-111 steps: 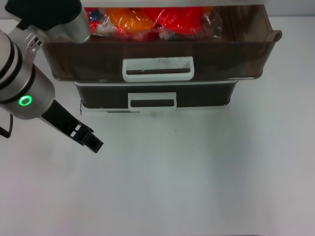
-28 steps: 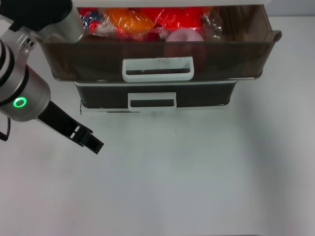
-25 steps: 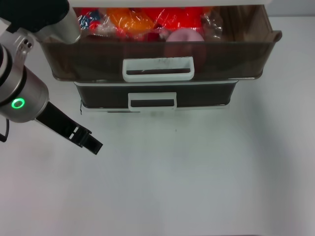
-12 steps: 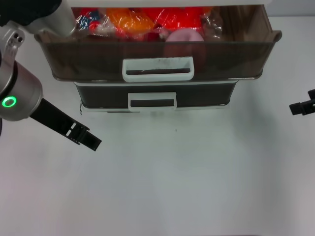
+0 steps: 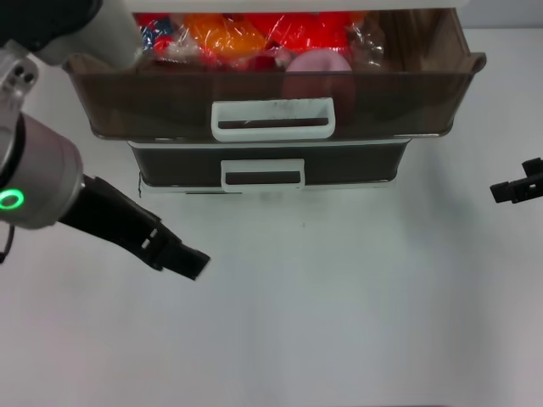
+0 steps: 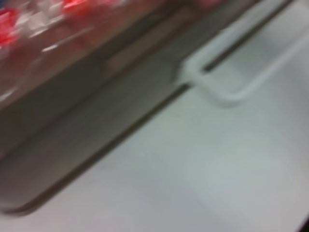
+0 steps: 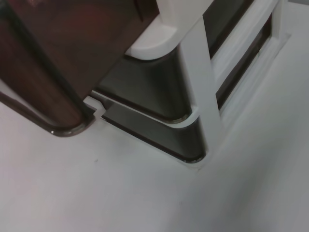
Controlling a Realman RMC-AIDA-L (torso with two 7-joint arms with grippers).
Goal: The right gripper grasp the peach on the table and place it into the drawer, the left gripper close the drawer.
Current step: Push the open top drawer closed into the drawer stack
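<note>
The left gripper (image 5: 188, 261) hangs over the white worktop (image 5: 339, 322), in front of the drawer unit and toward its left end, well short of the handles. Its black fingers are wide apart, though the head view shows them only as one dark wedge. Behind it runs the thick silver arm with its green ring (image 5: 10, 200) lit.

The right gripper (image 5: 514, 189) shows only at the right edge of the head view, over the worktop and well apart from the drawers; whether its fingers are apart or together I cannot tell.

The drawer (image 5: 271, 102), wide and brown-translucent, stands pulled out, its long white handle (image 5: 272, 119) facing the robot. The peach (image 5: 319, 68) lies inside it, right of centre, against the front wall and beside the red and orange wrapped items (image 5: 246, 34) that fill the back. A clear crinkled wrapper (image 5: 366, 41) sits to the peach's right.

Below is the narrower dark drawer (image 5: 267, 165) with a shorter white handle (image 5: 262, 174), set back from the upper one.

The left wrist view is blurred, showing a white handle (image 6: 241, 72) and brown drawer front (image 6: 72, 96) above the worktop. The right wrist view shows the unit's corner (image 7: 190, 121) and the brown drawer's rounded edge (image 7: 53, 96). No writing or brand can be read anywhere.
</note>
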